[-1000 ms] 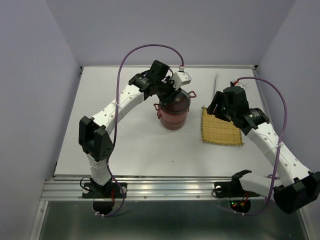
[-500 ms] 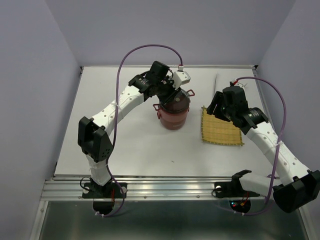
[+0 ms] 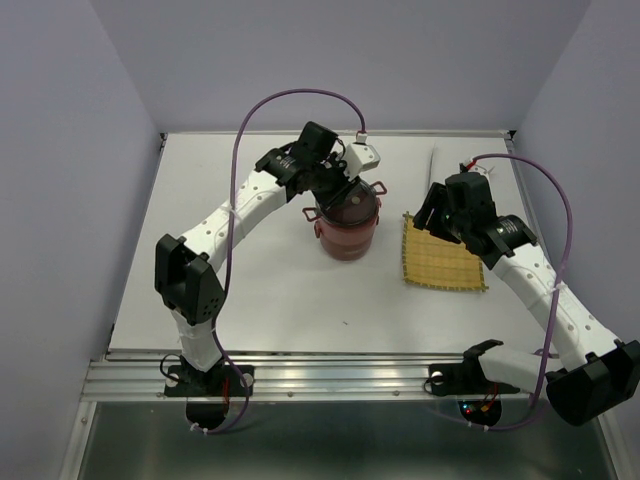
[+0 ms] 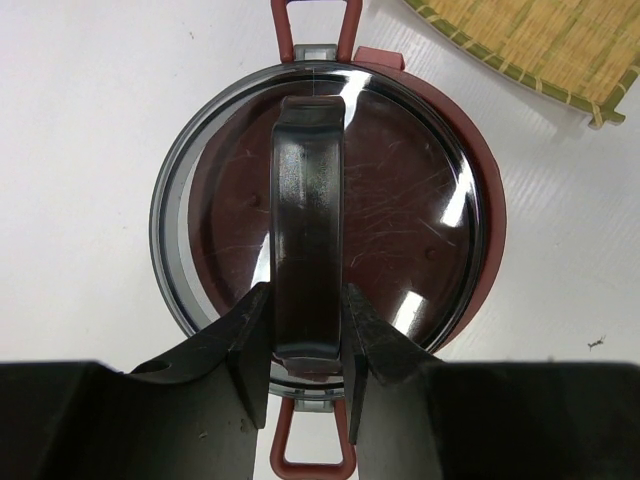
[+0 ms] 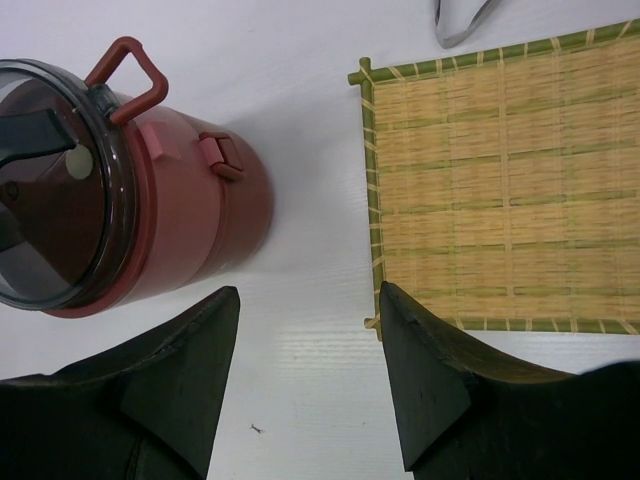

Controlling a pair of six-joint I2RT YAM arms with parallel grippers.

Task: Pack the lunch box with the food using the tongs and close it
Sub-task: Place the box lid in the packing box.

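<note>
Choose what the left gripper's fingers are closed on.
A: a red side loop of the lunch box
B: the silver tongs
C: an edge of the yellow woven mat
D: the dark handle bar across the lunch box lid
D: in the left wrist view, the left gripper has one finger pressed against each side of the handle bar that crosses the lid of the lunch box.

We see bright, even light – white glare streaks on the lunch box lid [image 4: 455,205], soft faint shadows beside it, focus sharp throughout.
</note>
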